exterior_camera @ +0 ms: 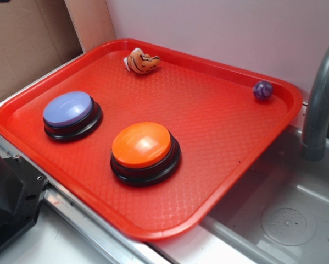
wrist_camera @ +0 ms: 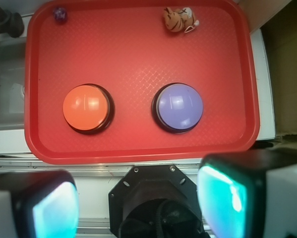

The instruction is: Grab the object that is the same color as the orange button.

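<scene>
Wrist view – gripper [wrist_camera: 138, 198] fingertips cropped, object [wrist_camera: 179, 20] unobscured

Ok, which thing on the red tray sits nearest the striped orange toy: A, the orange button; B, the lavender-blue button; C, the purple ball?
B: in the wrist view the striped orange toy lies beyond the lavender-blue button; the orange button and the purple ball lie farther off.

on the red textured plastic tray [exterior_camera: 230, 165] before me, the large domed glossy orange button on a black base [wrist_camera: 87, 106] sits left of the same-shaped lavender-blue button [wrist_camera: 178, 105], both toward the tray's near edge. the small lumpy orange and cream striped toy [wrist_camera: 179, 19] lies against the far edge, toward the right corner. the small purple marbled ball [wrist_camera: 60, 14] rests in the far left corner.
</scene>
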{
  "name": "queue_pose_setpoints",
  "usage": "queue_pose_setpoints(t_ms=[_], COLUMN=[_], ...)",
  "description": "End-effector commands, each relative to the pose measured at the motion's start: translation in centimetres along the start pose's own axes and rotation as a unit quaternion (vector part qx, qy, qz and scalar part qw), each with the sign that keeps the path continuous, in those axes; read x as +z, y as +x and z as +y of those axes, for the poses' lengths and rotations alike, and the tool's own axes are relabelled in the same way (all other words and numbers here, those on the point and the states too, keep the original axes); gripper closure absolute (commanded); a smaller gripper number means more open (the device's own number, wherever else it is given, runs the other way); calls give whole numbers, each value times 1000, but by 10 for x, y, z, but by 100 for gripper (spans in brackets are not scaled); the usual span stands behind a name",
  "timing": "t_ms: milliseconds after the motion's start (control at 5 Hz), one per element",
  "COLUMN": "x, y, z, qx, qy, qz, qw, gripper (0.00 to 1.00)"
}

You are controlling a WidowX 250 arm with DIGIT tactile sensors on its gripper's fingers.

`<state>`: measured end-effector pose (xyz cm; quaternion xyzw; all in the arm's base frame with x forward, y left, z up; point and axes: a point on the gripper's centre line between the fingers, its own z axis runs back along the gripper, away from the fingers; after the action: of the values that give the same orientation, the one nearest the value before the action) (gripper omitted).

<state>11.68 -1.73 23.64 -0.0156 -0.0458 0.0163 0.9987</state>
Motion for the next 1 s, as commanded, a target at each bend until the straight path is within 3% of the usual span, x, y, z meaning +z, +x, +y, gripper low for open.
queue_pose_setpoints(t_ms=[0, 200, 400, 600, 800], x=[0, -38, -55, -63, -63], y=[0, 30, 45, 62, 62], z=[0, 35, 72, 89, 89], qx=[0, 82, 193, 279, 279], qy=[0, 2, -56, -44, -44], qz=[0, 30, 1, -99, -99], qw=[1000, 996, 980, 954, 954], gripper=[0, 0, 0, 0, 0])
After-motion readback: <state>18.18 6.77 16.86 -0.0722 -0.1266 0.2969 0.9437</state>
